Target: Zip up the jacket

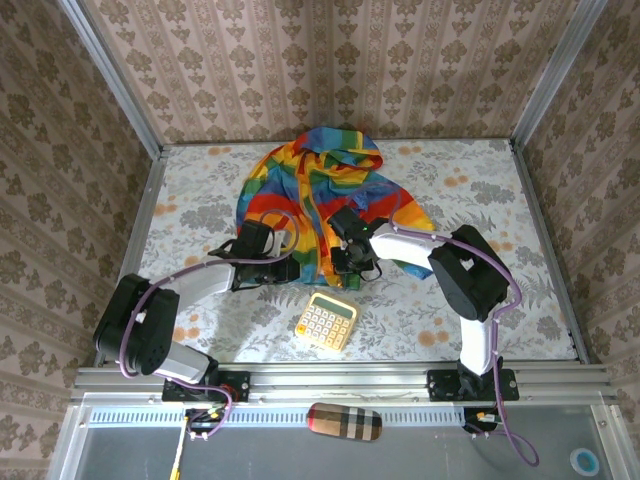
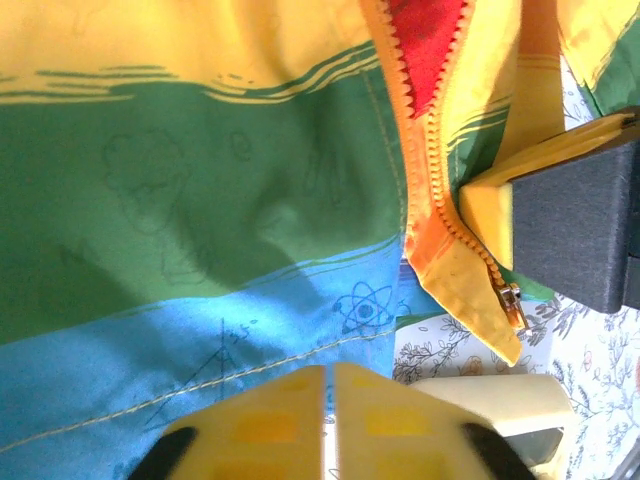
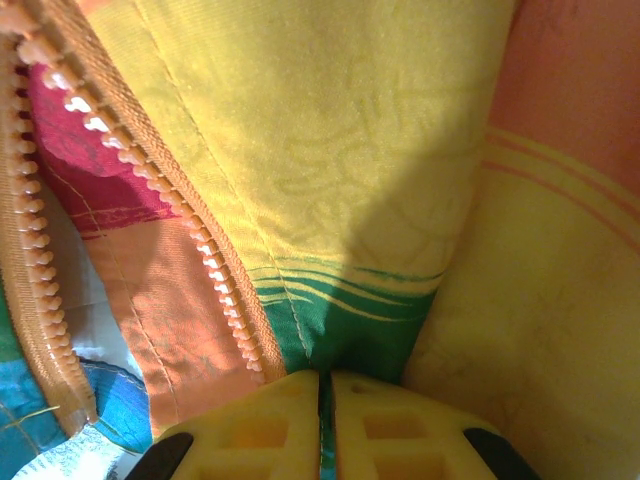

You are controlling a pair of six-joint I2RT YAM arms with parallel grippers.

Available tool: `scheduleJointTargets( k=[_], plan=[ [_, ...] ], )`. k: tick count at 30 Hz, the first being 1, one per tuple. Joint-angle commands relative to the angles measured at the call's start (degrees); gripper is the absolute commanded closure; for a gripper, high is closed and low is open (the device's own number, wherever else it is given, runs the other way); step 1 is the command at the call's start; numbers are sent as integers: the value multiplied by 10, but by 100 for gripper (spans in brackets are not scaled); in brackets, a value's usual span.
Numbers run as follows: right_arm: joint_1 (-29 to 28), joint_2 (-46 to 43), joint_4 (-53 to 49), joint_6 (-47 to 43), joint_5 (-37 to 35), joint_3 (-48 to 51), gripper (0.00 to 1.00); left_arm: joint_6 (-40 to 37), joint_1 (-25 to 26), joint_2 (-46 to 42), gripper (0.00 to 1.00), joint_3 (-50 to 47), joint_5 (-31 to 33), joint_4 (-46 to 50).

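Barely begun: the jacket lies at the far middle of the surface, its zipper slider low by the hem, teeth gaping above. The right claw pinches its green stripe. The left claw is nearly closed at the blue hem, grip unclear.

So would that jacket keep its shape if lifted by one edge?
Probably not: the jacket lies rumpled and folded, so it likely droops. Its thin fabric looks light and may bunch if pushed. The zipper band seems slightly stiffer.

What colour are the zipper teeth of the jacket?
Orange; the zipper teeth of the jacket show best in the left wrist view.
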State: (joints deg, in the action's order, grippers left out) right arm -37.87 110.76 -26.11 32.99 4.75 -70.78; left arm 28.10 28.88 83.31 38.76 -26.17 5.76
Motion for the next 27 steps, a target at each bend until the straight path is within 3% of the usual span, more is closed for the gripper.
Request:
scheduleJointTargets(
  k=[1, 3, 7, 15, 17, 19, 21, 27],
  plan=[
    [10, 35, -63, -6, -62, 20, 93, -16, 14, 4, 73, 17, -5, 10],
    [10, 35, -62, -6, -60, 20, 93, -35, 40, 7, 65, 39, 28, 44],
    [10, 34, -58, -6, -60, 22, 93, -48, 83, 31, 60, 70, 93, 87],
    [10, 33, -55, -4, -55, 24, 93, -73, 138, 70, 58, 107, 218, 120],
    [10, 33, -54, -4, -56, 25, 93, -81, 146, 74, 68, 118, 238, 135],
    [10, 33, -54, -4, -58, 26, 93, -87, 152, 61, 88, 118, 250, 137],
    [10, 32, -55, -4, -59, 28, 94, -87, 152, 37, 100, 108, 251, 125],
    [10, 40, -51, -4, -55, 30, 95, -74, 119, -30, 100, 81, 215, 117]
  ],
)
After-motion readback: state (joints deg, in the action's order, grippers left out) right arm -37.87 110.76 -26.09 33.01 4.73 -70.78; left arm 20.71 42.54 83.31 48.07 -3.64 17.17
